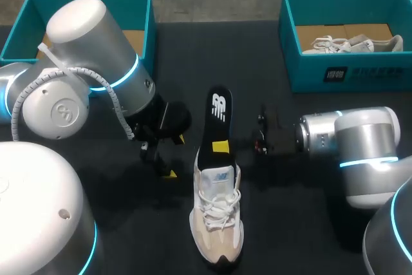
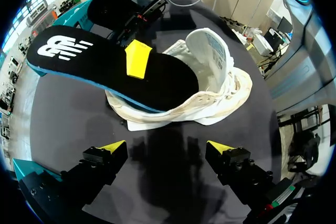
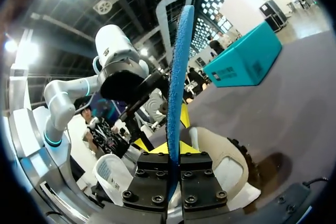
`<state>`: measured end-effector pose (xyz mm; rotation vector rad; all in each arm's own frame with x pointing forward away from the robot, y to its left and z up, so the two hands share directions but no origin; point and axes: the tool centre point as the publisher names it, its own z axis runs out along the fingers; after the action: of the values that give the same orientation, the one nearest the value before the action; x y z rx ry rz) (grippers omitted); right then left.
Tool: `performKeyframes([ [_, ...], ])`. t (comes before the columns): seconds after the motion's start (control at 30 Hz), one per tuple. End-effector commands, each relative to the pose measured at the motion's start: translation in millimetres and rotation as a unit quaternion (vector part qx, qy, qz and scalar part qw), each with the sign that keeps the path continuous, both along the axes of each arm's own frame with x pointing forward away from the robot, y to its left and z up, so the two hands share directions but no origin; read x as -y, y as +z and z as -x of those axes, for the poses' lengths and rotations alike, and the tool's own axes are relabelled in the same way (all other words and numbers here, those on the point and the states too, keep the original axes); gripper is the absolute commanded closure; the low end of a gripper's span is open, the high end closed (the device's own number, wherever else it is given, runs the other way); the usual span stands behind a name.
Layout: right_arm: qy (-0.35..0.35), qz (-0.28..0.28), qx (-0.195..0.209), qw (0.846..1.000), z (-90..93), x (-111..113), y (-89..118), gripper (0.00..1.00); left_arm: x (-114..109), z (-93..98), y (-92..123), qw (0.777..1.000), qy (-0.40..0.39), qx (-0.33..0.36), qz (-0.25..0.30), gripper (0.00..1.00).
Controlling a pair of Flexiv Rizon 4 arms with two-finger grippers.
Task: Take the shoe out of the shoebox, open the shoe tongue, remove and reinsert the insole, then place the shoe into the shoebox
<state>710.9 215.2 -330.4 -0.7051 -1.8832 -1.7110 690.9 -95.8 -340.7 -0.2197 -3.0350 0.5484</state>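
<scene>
Insole (image 1: 219, 113): pinched by my right gripper (image 1: 222, 147), front end at the shoe (image 1: 218, 223) mouth, heel raised, I judge for sliding in. Shoe: upright, mid-table (image 1: 299, 236). Left gripper (image 2: 167, 148): fingers spread, empty, beside shoe.

The table (image 1: 290, 236) was black and matte, wide and flat, lit evenly from above. A soft shadow (image 2: 157, 156) lay pooled on its dark top, edges blurred.

Black matte table (image 1: 302, 185). Directly on it: white-and-beige lace-up sneaker (image 1: 217, 227), front middle; open teal cardboard shoebox (image 1: 336, 72), back right; second teal cardboard box (image 1: 143, 11), back left.
</scene>
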Motion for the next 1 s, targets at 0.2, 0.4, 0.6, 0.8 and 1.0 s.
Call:
performKeyframes([
  [0.2, 0.002, 0.003, -0.023, 1.0, 8.7, -5, -12, 1.0, 1, 0.5, -1, 1.0, 0.0, 0.001, -0.001, 0.0],
  [0.4, -0.002, 0.003, -0.037, 0.999, 18.1, -6, -19, 1.0, 1, 0.5, -1, 1.0, 0.0, 0.001, -0.001, 0.0],
  [0.6, -0.008, 0.001, -0.048, 0.999, 26.9, -5, -24, 1.0, 1, 0.5, -1, 1.0, 0.0, 0.001, -0.001, 0.0],
  [0.8, -0.01, 0.002, -0.054, 0.999, 33.9, -7, -26, 1.0, 1, 0.5, -1, 1.0, 0.0, 0.001, -0.001, 0.0],
  [1.0, -0.011, 0.002, -0.053, 0.999, 34.5, -10, -24, 1.0, 1, 0.5, -1, 1.0, 0.0, 0.001, -0.001, 0.0],
])
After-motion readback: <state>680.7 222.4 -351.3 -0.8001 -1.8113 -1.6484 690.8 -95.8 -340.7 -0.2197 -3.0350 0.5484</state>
